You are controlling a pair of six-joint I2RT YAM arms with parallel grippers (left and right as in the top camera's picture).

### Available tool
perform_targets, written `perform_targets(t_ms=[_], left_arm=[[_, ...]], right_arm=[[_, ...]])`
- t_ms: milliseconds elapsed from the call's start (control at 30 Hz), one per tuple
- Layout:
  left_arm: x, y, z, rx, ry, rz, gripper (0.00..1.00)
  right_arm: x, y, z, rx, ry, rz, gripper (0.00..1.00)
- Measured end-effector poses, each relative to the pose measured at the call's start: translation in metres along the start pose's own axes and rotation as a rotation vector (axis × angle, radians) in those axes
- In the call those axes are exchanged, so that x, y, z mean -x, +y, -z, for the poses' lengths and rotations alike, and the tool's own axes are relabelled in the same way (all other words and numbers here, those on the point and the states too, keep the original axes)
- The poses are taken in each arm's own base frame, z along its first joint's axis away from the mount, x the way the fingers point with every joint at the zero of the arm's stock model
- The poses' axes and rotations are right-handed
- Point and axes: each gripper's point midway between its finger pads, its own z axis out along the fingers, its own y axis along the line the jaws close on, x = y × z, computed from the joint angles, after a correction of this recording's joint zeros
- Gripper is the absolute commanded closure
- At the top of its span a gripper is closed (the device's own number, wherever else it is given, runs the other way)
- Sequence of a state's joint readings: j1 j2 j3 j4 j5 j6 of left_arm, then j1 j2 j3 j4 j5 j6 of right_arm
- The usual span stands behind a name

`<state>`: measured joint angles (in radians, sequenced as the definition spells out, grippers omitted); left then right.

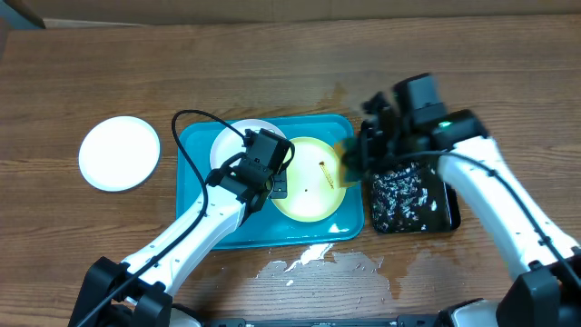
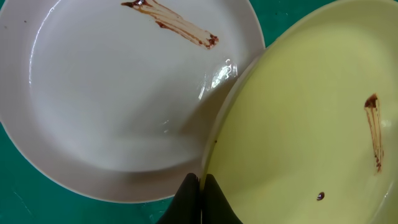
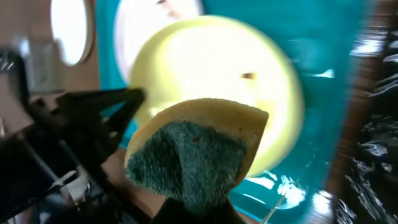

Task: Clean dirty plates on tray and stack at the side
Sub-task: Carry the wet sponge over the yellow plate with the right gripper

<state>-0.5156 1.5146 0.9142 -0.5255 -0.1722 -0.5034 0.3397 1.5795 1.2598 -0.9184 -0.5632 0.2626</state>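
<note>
Overhead and wrist views. A brown wood-grain table (image 1: 272,73) filled the frame, and a pale band (image 1: 318,7) ran along its far edge. A whitish wet patch (image 1: 313,261) lay on the table near the front edge, just beside the tray (image 1: 192,154).

The tray sat mid-table and held two plates. A white plate (image 2: 112,93) with a brown smear lay toward the tray's left, and the yellow plate (image 2: 298,112), also smeared, overlapped its rim. A second white plate (image 1: 119,153) lay on the bare table, apart from the tray's left side.

The left gripper (image 2: 200,186) was pinched on the yellow plate's left rim, jaws together on the edge. The left arm crossed the tray's front left corner. The right gripper (image 3: 194,208) clamped a sponge (image 3: 186,155), green face up, over the tray's right edge; this view was blurred. A black tray (image 1: 451,216) with whitish flecks (image 1: 399,191) lay just off the tray's right side, partly hidden under the right arm.
</note>
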Motion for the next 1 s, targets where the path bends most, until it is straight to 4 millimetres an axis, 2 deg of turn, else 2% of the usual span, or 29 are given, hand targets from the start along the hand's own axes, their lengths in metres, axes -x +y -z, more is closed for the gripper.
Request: perform_targets(t_ms=[267,367,467,633,1000], left_arm=[[0.000,-0.001,0.000,-0.003,0.002,0.000,0.96],[0.000,0.000,0.000,-0.003,0.001,0.000,0.96],[0.000,0.000,0.000,-0.003,0.002,-0.001,0.96],[-0.002,0.001,0.000,0.001,0.009,-0.001,0.96],[-0.006,0.003,0.000,0.009,0.024,-0.004,0.96]], right_arm=[[-0.019,0.040,-0.038,-0.088,-0.009,0.023,0.96],[-0.020,0.047,-0.050,-0.101,-0.018,-0.003,0.96],[-0.022,0.045,-0.065,-0.124,-0.008,-0.051,0.96],[-0.023,0.028,-0.089,-0.167,0.017,-0.124,0.96],[-0.020,0.020,-0.104,-0.154,-0.019,-0.193,0.96]])
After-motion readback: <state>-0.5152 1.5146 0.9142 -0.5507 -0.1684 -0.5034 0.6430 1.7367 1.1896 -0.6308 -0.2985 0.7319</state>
